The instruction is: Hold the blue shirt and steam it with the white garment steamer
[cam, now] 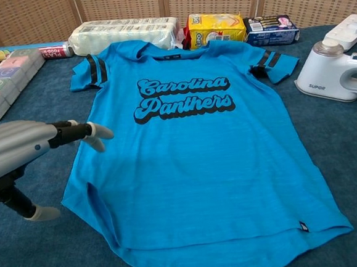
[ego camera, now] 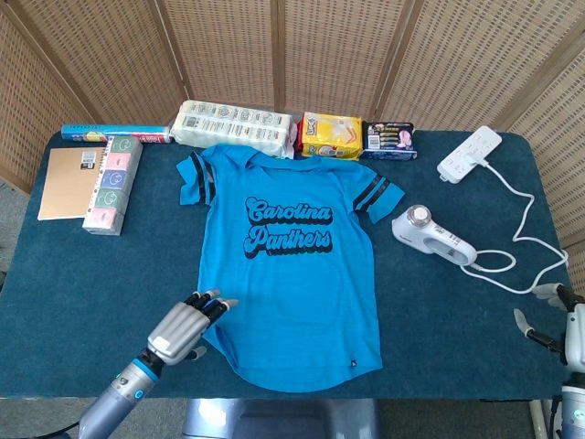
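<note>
The blue shirt (ego camera: 294,256) (cam: 192,151) with black "Carolina Panthers" lettering lies flat in the middle of the table. A white garment steamer (ego camera: 431,235) (cam: 337,71) rests on the cloth to the shirt's right, its cord trailing away. My left hand (ego camera: 180,327) (cam: 25,155) hovers by the shirt's lower left hem, fingers extended and apart, holding nothing. My right hand (ego camera: 553,315) shows only at the table's right edge, fingers spread and empty, well away from the steamer.
A white power strip (ego camera: 469,154) lies at the back right with the cord (ego camera: 526,247) looping forward. Along the back stand a white pack (ego camera: 236,127), a yellow pack (ego camera: 331,135) and a dark box (ego camera: 388,141). A brown notebook (ego camera: 69,181) and pastel box strip (ego camera: 113,184) lie left.
</note>
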Tool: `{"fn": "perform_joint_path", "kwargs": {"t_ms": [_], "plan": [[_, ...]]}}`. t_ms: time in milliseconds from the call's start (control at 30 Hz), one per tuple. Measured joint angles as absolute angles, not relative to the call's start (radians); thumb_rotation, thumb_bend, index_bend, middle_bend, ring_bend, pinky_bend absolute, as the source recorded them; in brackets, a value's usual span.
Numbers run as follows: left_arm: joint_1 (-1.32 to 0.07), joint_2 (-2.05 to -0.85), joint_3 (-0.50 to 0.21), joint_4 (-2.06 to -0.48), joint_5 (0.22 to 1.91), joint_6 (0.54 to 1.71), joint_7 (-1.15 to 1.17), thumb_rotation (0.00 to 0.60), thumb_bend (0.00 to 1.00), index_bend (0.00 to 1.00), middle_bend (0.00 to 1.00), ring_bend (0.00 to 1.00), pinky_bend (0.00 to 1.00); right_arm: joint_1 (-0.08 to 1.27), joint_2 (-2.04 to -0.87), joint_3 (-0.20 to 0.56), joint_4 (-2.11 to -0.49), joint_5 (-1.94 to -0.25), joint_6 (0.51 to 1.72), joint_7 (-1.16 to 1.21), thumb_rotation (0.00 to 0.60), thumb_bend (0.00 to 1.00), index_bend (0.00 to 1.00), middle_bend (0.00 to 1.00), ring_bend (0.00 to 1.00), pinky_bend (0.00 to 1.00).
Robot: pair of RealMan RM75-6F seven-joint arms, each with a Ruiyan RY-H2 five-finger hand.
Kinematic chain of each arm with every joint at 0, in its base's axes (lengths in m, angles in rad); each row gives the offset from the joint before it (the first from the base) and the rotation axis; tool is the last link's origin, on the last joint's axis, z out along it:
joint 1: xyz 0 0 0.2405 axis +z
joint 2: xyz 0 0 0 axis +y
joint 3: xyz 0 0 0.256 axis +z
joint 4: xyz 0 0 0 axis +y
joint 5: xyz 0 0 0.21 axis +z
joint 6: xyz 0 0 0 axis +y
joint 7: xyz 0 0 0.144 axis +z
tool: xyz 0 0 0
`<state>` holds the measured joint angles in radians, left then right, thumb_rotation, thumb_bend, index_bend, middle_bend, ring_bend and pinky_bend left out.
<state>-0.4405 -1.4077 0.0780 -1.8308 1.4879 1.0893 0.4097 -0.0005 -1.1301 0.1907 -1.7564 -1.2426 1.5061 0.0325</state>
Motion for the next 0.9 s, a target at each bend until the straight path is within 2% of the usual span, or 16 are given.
{"fn": "perform_joint_path", "kwargs": {"t_ms": [233, 467, 567, 633, 700, 900], "plan": [[-0.460, -1.421, 0.086, -1.810, 1.411, 1.017, 0.478, 0.600, 0.15, 0.10, 0.23, 0.13, 0.20, -0.004, -1.129, 0.191, -1.755, -1.240, 1.510, 0.033, 0.480, 0.32, 0.41, 0.44, 0.44, 0.39], [-0.462, -1.474, 0.080, -1.778, 1.394, 1.025, 0.531, 0.600, 0.20, 0.22, 0.23, 0.16, 0.20, -0.010, -1.120, 0.192, -1.755, -1.235, 1.514, 0.043, 0.478, 0.32, 0.41, 0.44, 0.44, 0.39], [-0.464, -1.477, 0.083, -1.778, 1.385, 1.023, 0.555, 0.600, 0.23, 0.31, 0.29, 0.21, 0.21, -0.012, -1.119, 0.194, -1.756, -1.235, 1.516, 0.046, 0.479, 0.32, 0.41, 0.44, 0.44, 0.39], [-0.465, -1.476, 0.084, -1.780, 1.382, 1.024, 0.563, 0.600, 0.28, 0.42, 0.37, 0.27, 0.22, -0.012, -1.119, 0.195, -1.758, -1.235, 1.516, 0.047, 0.479, 0.32, 0.41, 0.44, 0.44, 0.39], [-0.465, -1.476, 0.086, -1.781, 1.384, 1.027, 0.576, 0.600, 0.32, 0.50, 0.43, 0.31, 0.24, -0.011, -1.119, 0.195, -1.759, -1.235, 1.515, 0.048, 0.478, 0.32, 0.41, 0.44, 0.44, 0.39], [-0.463, -1.482, 0.086, -1.782, 1.382, 1.049, 0.622, 0.600, 0.38, 0.53, 0.48, 0.36, 0.34, -0.011, -1.118, 0.195, -1.763, -1.237, 1.516, 0.048, 0.477, 0.32, 0.41, 0.44, 0.44, 0.39]]}}
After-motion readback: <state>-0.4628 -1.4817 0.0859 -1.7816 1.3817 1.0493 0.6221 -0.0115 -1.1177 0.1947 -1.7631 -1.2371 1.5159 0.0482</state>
